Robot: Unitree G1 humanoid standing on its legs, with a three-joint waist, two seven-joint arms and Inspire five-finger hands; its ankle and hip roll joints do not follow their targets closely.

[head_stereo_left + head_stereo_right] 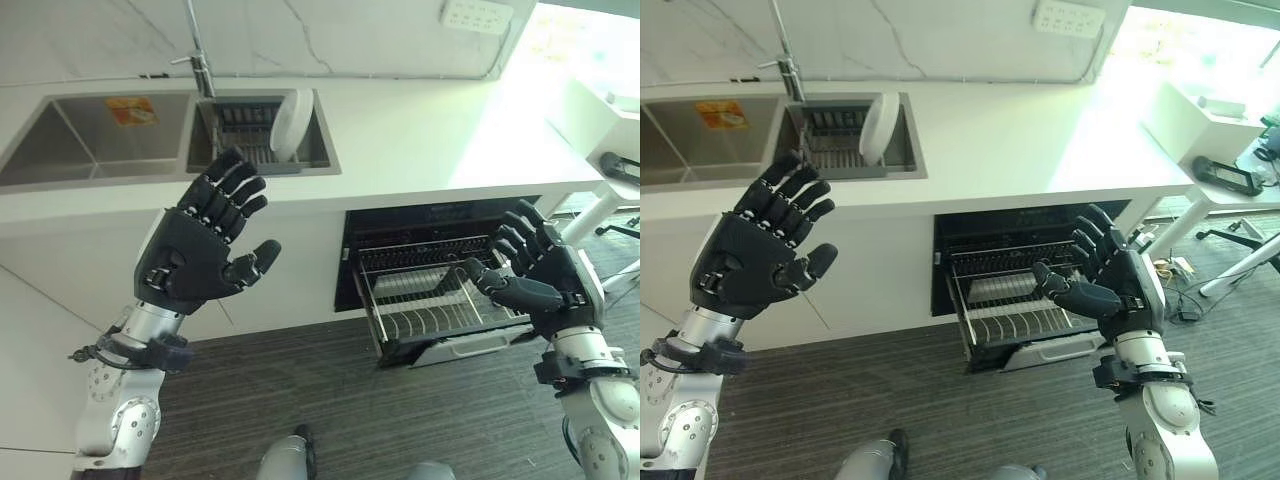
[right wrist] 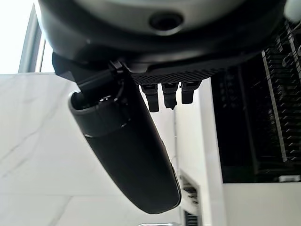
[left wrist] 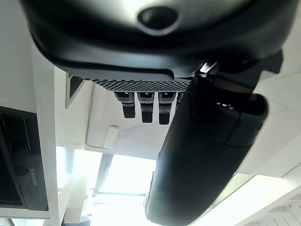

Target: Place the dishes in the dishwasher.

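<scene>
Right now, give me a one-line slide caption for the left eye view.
Both open hands, left hand and right hand, raised before the counter; white plate upright in the sink rack, dishwasher rack pulled out.

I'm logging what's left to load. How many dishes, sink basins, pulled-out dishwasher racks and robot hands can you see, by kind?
White plate, upright in the sink rack: 1
Sink basins: 2
Pulled-out dishwasher rack, no dishes visible in it: 1
Hands, both open and holding nothing, left hand and right hand: 2
Total: 6
</scene>
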